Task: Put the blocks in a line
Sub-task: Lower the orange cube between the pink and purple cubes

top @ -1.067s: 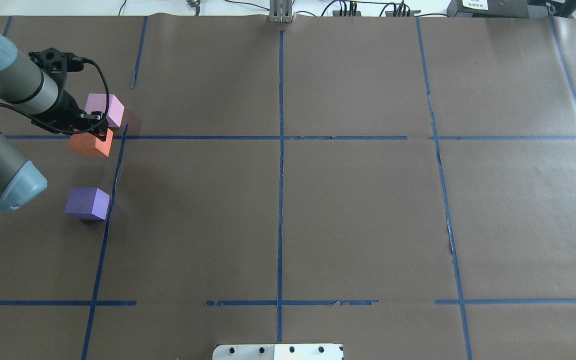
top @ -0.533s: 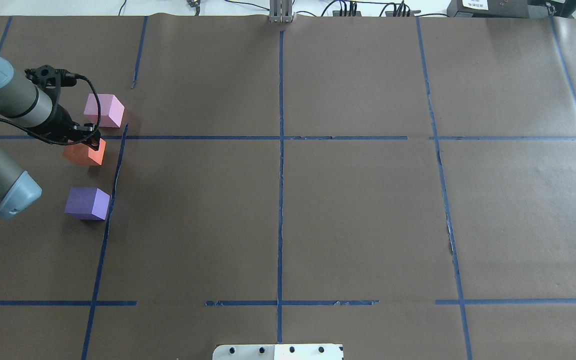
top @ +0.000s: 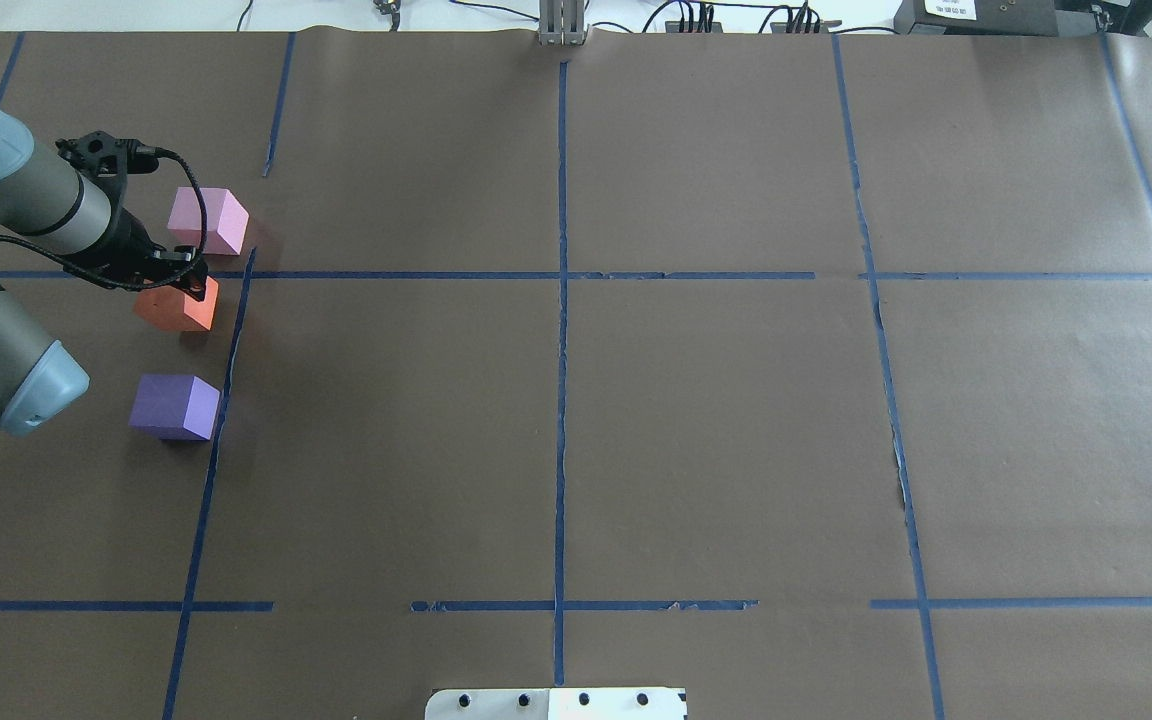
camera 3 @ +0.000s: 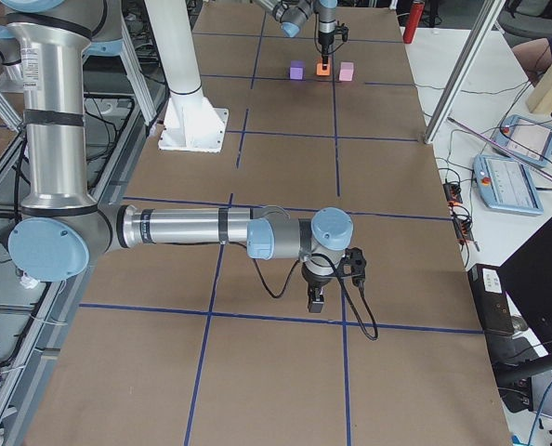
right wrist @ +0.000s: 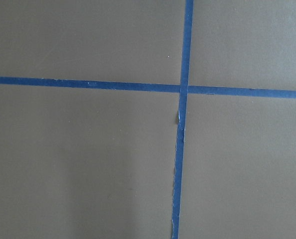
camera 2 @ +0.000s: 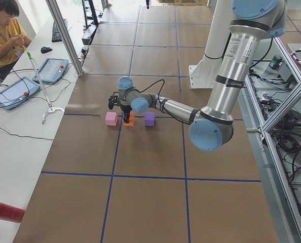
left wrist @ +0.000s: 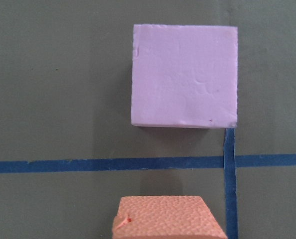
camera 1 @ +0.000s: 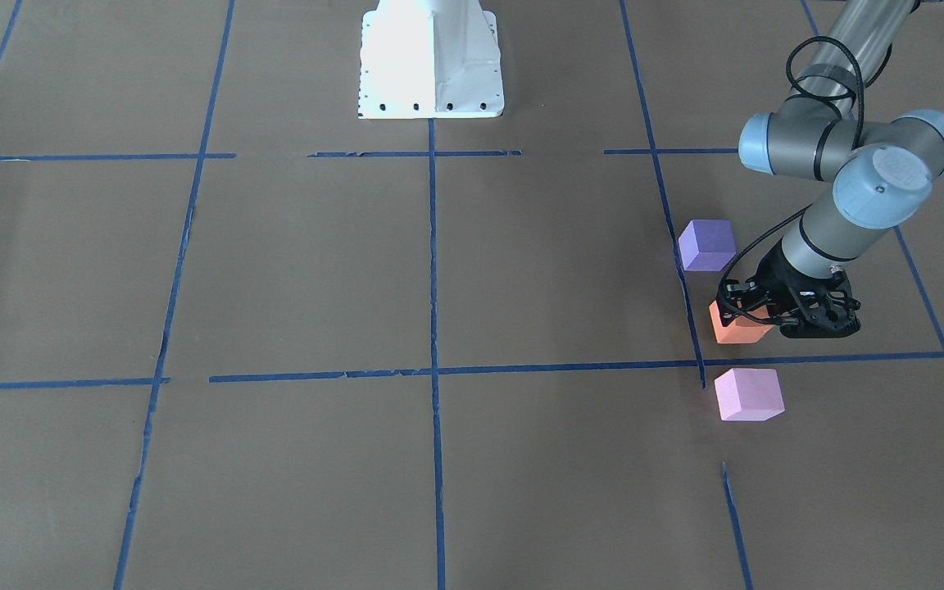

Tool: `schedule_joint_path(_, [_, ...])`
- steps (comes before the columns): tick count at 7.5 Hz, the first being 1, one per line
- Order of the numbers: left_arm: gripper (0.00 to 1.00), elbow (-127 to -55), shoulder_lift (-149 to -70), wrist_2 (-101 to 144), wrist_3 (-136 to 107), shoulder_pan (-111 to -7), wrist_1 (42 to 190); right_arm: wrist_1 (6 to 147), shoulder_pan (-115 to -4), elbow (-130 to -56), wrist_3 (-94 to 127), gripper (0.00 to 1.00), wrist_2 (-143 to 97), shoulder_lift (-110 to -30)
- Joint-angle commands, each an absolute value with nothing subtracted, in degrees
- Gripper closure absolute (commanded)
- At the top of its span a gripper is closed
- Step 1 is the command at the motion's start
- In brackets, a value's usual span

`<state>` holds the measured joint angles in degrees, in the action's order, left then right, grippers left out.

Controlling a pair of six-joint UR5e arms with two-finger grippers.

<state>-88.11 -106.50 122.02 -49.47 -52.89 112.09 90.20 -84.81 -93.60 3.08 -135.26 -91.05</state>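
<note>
The orange block sits low between the pale pink block beyond it and the violet-purple block nearer the robot, all close to a blue tape line at the table's left. My left gripper is shut on the orange block's top; the front view shows it on the orange block. The left wrist view shows the pink block ahead and the orange block's top below. My right gripper hovers over bare paper far from the blocks; I cannot tell whether it is open or shut.
Brown paper with a blue tape grid covers the table. The white robot base stands at the near middle edge. An operator sits at a side table with tablets beyond the table's far edge.
My left gripper has carried the orange block down and toward the robot, away from the pink block, then slightly right. The pink and purple blocks have not moved.
</note>
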Motion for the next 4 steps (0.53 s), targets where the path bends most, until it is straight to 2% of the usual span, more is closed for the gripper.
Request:
schedule_joint_path(1, [0.64,-88.24,-106.61,122.17,-50.71,-52.74,111.89,90.18,-84.81,-93.6,3.08,0.0,-135.26,-91.05])
schedule_joint_path(4, [0.64,-88.15,-106.61,123.13,-50.71,-52.38,111.53,90.18,-84.81,-93.6,3.16,0.0,-135.26,-91.05])
